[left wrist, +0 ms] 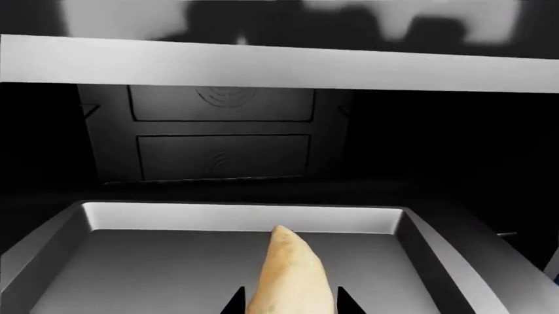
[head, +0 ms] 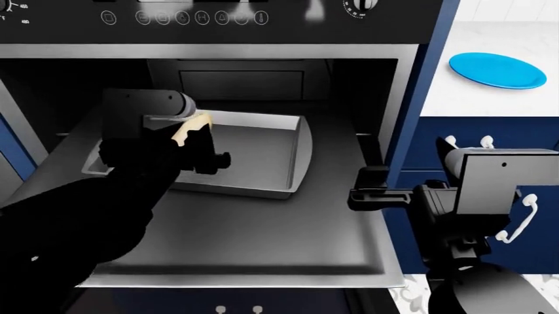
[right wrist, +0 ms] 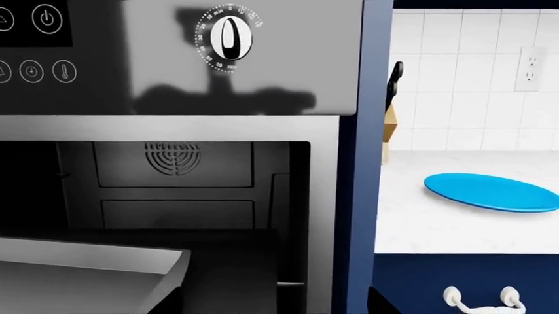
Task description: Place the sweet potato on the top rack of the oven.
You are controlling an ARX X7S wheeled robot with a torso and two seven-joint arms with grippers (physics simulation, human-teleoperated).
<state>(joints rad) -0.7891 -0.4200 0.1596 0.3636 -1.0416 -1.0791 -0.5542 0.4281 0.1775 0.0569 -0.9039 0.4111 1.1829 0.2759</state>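
The oven (head: 183,16) stands open, its dark door panel (head: 262,248) lying flat in front of me. The top rack (head: 288,157), a grey rimmed tray, is pulled partly out of the cavity; it also shows in the left wrist view (left wrist: 235,217) and the right wrist view (right wrist: 88,268). My left gripper (head: 194,136) is shut on the pale tan sweet potato (head: 192,124) and holds it just above the tray's left part. In the left wrist view the sweet potato (left wrist: 292,275) sticks out between the two fingertips, pointing at the tray's far rim. My right gripper (head: 360,194) is open and empty by the oven's right door frame.
A round blue plate (head: 496,70) lies on the white counter to the right of the oven, also in the right wrist view (right wrist: 491,191). Navy cabinets with white handles (head: 515,222) stand below it. The timer knob (right wrist: 229,38) sits on the control strip.
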